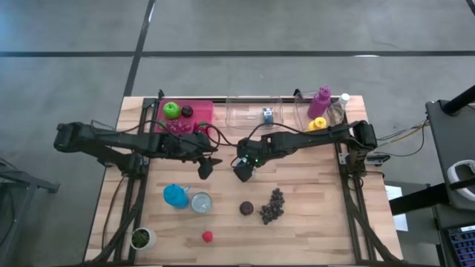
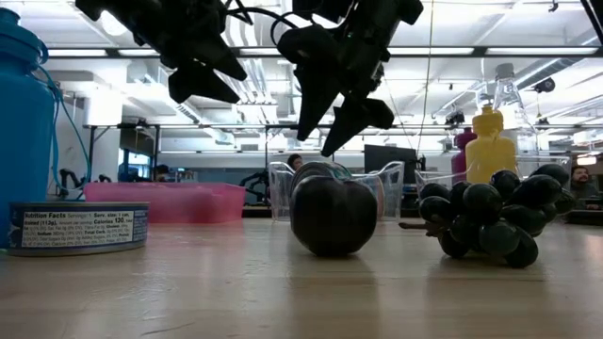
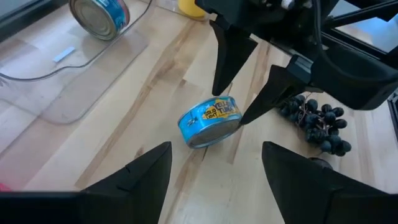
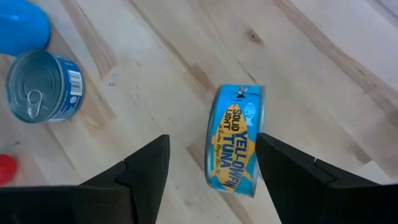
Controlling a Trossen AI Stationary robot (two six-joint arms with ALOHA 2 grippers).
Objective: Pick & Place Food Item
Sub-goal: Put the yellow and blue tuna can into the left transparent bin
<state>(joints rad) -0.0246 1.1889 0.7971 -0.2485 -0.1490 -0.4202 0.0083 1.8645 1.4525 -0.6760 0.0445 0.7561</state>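
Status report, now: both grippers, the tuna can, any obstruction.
Left gripper and right gripper open, empty, above table centre. Tuna can on its side between them, not gripped. Nothing in the way; grapes lie apart.

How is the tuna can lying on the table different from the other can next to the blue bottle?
The tuna can is tipped on its side, its yellow and blue label facing up; the other can stands upright, showing its silver pull-tab lid. The tuna can lies between the right pincer fingers; the other can sits apart, by the blue bottle. Both are short, round and blue.

tuna can (image 4: 236, 140) | blue, yellow label | on edge | bare wood tabletop
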